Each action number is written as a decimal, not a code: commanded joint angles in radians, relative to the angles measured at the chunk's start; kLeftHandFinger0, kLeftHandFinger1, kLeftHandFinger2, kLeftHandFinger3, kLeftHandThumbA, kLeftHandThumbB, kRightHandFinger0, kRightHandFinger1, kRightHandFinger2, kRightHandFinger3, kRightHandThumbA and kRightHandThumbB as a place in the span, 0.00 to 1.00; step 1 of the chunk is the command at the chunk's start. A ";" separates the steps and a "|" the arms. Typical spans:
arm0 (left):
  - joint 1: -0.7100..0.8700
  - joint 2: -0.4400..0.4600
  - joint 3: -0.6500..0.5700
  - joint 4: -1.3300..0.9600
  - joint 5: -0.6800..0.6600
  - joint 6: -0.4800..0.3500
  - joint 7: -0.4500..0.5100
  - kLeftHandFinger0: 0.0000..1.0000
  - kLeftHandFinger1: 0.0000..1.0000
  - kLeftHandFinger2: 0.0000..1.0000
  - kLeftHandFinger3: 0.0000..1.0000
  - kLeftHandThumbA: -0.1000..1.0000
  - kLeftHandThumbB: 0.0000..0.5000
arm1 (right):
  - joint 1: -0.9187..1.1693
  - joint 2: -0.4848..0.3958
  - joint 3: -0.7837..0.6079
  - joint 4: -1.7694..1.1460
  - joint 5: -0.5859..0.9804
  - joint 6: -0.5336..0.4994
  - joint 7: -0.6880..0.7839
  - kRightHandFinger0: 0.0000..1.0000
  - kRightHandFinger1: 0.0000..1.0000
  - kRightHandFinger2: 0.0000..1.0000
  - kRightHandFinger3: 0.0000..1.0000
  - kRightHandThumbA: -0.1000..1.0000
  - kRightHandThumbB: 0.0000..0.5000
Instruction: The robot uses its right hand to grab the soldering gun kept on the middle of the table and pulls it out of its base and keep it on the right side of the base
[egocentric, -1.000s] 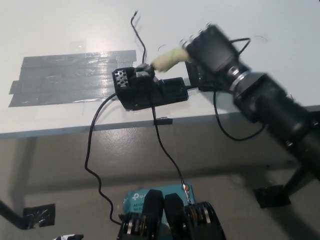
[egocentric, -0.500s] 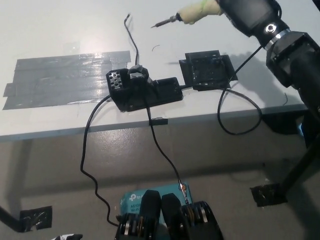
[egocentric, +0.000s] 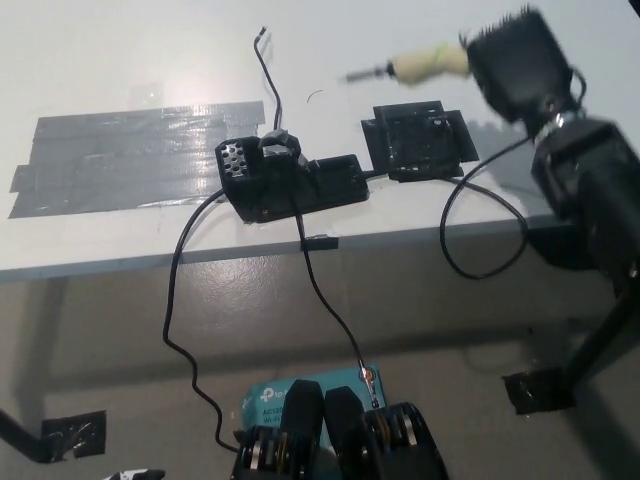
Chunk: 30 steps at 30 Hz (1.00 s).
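Observation:
The soldering gun (egocentric: 415, 67), with a pale yellow handle and a thin metal tip pointing left, hangs in the air above the table. My black right hand (egocentric: 520, 65) is shut on its handle, above and to the right of a flat black square pad (egocentric: 418, 143). The black base (egocentric: 290, 178) stands at the middle of the table near the front edge, with nothing in its holder. The gun is out of the base and to its upper right. My white left hand is out of view.
Grey tape strips (egocentric: 130, 155) cover the table (egocentric: 120, 60) left of the base. Black cables (egocentric: 180, 300) run from the base over the front edge to the floor. Another cable (egocentric: 480, 225) loops off the table below the pad. A teal box (egocentric: 275, 400) lies on the floor.
My right hand pulled the soldering gun out of the base, lifted it up and away, then brought it down and to the right, above the black pad. The camera view shifted slightly.

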<state>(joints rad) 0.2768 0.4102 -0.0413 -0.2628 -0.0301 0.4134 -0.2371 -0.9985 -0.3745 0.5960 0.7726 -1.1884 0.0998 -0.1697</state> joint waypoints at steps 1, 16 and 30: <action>-0.001 0.031 0.003 -0.021 0.013 -0.009 -0.019 0.28 0.33 0.40 0.75 0.76 0.50 | -0.012 0.012 -0.057 -0.081 0.046 0.198 0.267 0.00 0.07 0.24 0.22 0.06 0.06; -0.005 0.037 -0.006 -0.024 0.024 -0.018 -0.025 0.27 0.33 0.41 0.78 0.77 0.51 | 0.052 0.041 -0.089 -0.131 0.090 0.256 0.454 0.50 0.75 0.80 1.00 0.00 0.04; 0.012 0.036 -0.011 -0.012 0.031 -0.021 -0.026 0.26 0.33 0.42 0.76 0.77 0.52 | 0.041 -0.001 -0.051 -0.239 0.126 0.182 0.651 1.00 1.00 1.00 1.00 0.97 1.00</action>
<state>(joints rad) 0.2703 0.4190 -0.0482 -0.2643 -0.0117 0.4138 -0.2443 -0.9029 -0.3511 0.5494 0.5941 -1.1035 0.3000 0.4089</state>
